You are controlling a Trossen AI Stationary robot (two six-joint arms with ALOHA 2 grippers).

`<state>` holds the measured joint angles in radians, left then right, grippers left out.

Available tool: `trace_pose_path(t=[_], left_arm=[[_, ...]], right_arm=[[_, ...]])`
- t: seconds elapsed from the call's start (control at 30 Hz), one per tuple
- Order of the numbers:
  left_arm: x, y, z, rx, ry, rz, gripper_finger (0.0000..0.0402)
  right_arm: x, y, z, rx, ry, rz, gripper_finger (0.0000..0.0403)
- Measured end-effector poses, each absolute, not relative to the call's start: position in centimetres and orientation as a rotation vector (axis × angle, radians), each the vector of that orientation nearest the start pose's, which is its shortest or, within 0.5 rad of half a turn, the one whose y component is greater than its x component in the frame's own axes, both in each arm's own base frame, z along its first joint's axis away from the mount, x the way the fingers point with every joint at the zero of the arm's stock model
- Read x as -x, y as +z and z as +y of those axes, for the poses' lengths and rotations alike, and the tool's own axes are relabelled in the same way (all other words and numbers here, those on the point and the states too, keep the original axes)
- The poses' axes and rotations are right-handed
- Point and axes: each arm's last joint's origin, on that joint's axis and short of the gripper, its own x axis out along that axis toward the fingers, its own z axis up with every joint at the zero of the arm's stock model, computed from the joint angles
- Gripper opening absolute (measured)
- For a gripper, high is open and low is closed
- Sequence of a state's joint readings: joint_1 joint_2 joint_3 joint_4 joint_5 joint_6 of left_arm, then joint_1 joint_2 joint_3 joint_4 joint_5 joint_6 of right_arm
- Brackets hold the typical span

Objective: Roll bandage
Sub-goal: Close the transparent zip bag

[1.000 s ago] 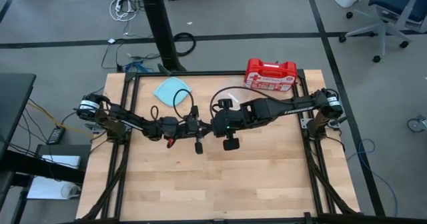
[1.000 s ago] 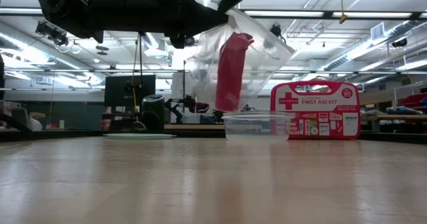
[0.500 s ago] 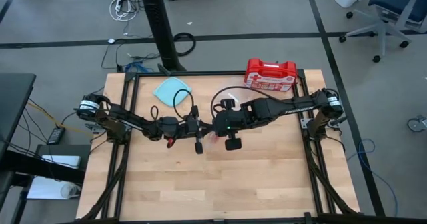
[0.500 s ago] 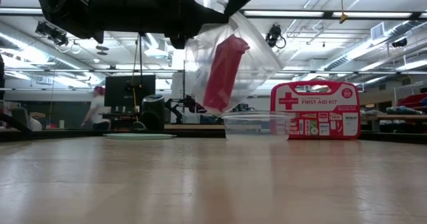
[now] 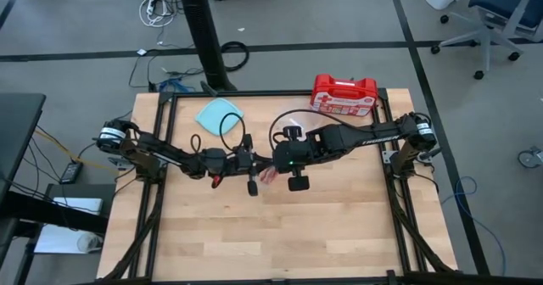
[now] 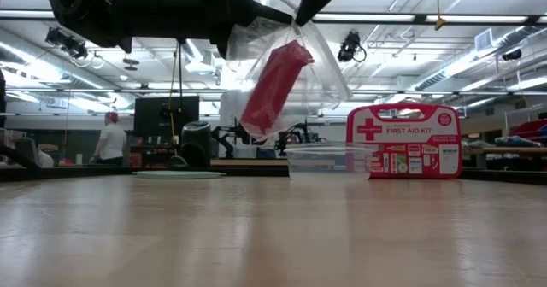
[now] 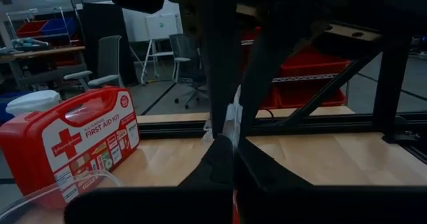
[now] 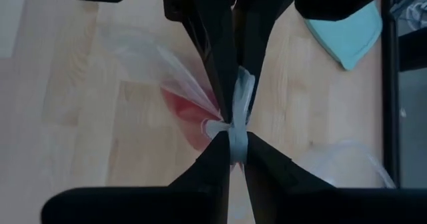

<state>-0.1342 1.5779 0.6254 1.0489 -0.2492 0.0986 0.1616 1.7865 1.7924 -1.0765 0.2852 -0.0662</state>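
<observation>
The bandage (image 6: 273, 86) is a red roll inside a clear plastic bag (image 6: 320, 73). The bag hangs in the air above the middle of the table, and the roll lies slanted in it, its lower end toward the table's left. My left gripper (image 5: 254, 173) reaches in level from the left and is shut on the bag's top edge. My right gripper (image 5: 275, 168) slants down from the right and is shut on the same edge, right beside the left one. In the right wrist view the bandage (image 8: 190, 114) shows red through the bag. My left gripper pinches the bag's bunched white top edge (image 7: 231, 123) between its two fingers, coming level from the table's left. The bag hangs below, clear of the table. My right gripper pinches the same bunched top edge (image 8: 237, 136) between its two fingers, slanting down from the right, tip to tip with the left fingers (image 8: 213, 57). The bag hangs slack below it with the roll inside.
A red first-aid case (image 5: 343, 94) stands at the far right of the table. A clear plastic tub (image 6: 329, 161) sits in front of it toward the middle. A teal lid (image 5: 219, 114) lies at the far left. A person (image 6: 109, 137) walks in the room behind.
The bag's lower part has swung toward the table's left. The roll inside has gone from nearly upright to clearly slanted. The bag's top edge stays between both grippers. My right gripper has tipped slightly.
</observation>
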Motion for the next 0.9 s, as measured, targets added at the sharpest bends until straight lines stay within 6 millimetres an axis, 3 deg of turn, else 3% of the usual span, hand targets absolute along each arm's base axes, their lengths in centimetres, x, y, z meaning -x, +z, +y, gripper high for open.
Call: trace_pose_path(t=[0.53, 0.9], left_arm=[[-29.8, 22.7, -4.0, -0.105, 0.106, -0.108, 0.0001], [-29.8, 22.5, -4.1, -0.109, 0.102, -0.09, 0.0001]], right_arm=[[-36.3, 33.9, 5.2, 0.269, -0.069, 1.045, 0.0036], [-36.4, 31.4, 5.4, 0.269, -0.068, 1.035, 0.0035]])
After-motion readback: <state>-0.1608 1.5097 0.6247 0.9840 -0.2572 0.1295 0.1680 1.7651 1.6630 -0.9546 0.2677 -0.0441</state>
